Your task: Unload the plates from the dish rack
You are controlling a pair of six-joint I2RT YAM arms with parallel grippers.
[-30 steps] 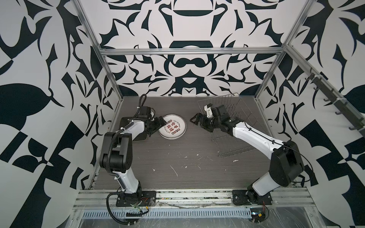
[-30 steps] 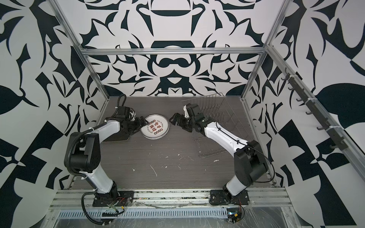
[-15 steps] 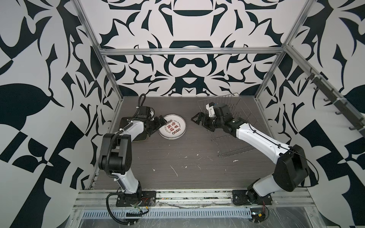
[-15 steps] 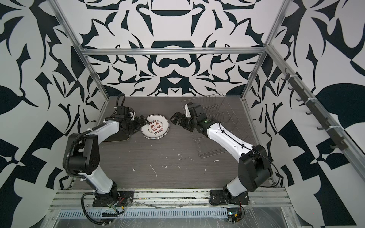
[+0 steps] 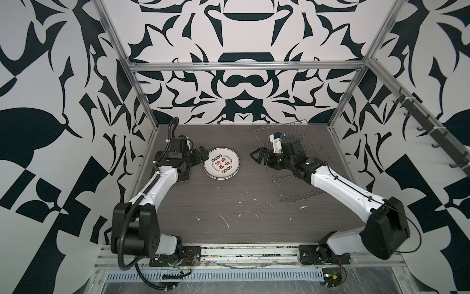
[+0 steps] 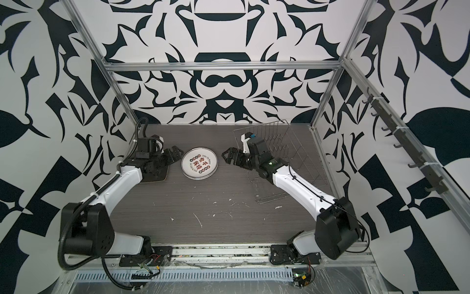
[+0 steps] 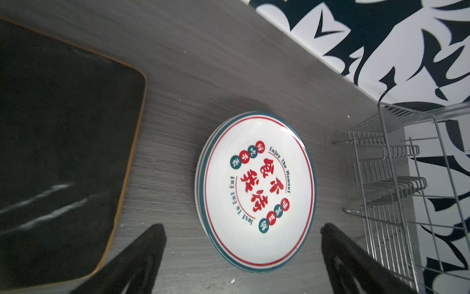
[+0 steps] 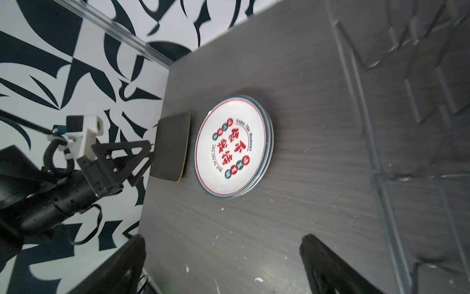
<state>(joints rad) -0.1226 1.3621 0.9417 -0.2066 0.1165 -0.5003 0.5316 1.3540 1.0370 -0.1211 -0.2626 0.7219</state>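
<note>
The round white plates lie in a flat stack on the table, near its back and left of the middle. The top one faces up, showing red characters inside a teal rim. Just beside the stack, toward the left wall, the dark rounded-square plate also lies flat.

Your left end effector stands wide open and empty at the stack's left edge, above the dark plate. The right end effector is equally spread and empty, between the stack and the dish rack.

By my judgement the unloading looks done, so the step in hand is a clean retreat. Lift each end effector straight up before you pull back. Keep the left fingers off the stacked rims and the right arm off the rack wires beneath it.

Count:
- Round plates: at least two rims show in the left wrist view, but I cannot tell the exact number.
- Dark plate: one.
- Rack: one, with no plate visible in it.
</note>
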